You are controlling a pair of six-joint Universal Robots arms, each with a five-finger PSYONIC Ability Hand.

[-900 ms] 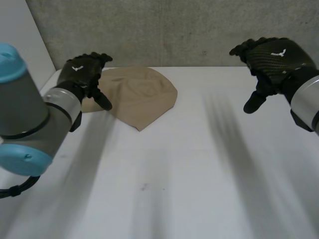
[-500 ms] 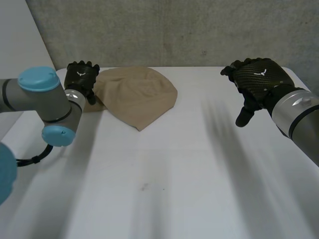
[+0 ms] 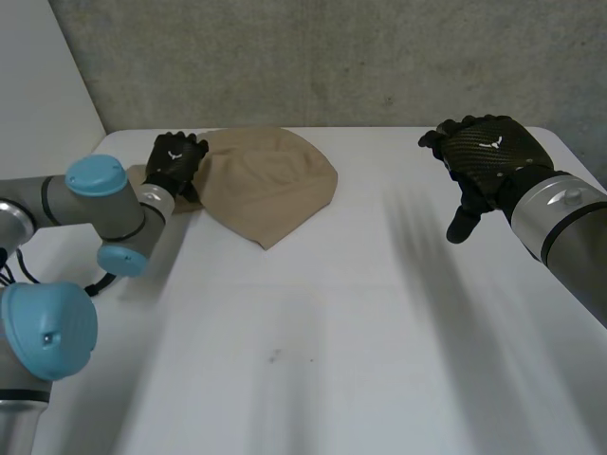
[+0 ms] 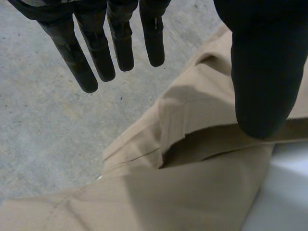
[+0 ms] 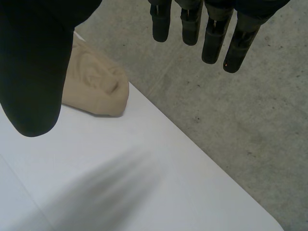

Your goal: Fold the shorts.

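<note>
The tan shorts (image 3: 266, 185) lie bunched at the table's far left, near the wall. My left hand (image 3: 174, 162) hovers at their left edge with straight fingers, holding nothing. In the left wrist view the fingers (image 4: 98, 48) and thumb (image 4: 262, 72) spread above a folded seam of the shorts (image 4: 192, 159). My right hand (image 3: 484, 156) hangs open above the far right of the table, well apart from the cloth. In the right wrist view its fingers (image 5: 211, 33) point toward the wall, and the shorts (image 5: 94, 86) lie beyond the thumb (image 5: 33, 62).
The white table (image 3: 332, 332) stretches bare toward the near edge. A grey concrete wall (image 3: 360, 57) stands right behind the table's far edge. My left arm's blue-capped joints (image 3: 95, 190) crowd the near left side.
My left hand has come down to the shorts' left edge, and its arm has swung back. My right hand drifted a little left and down. The shorts have not moved.
</note>
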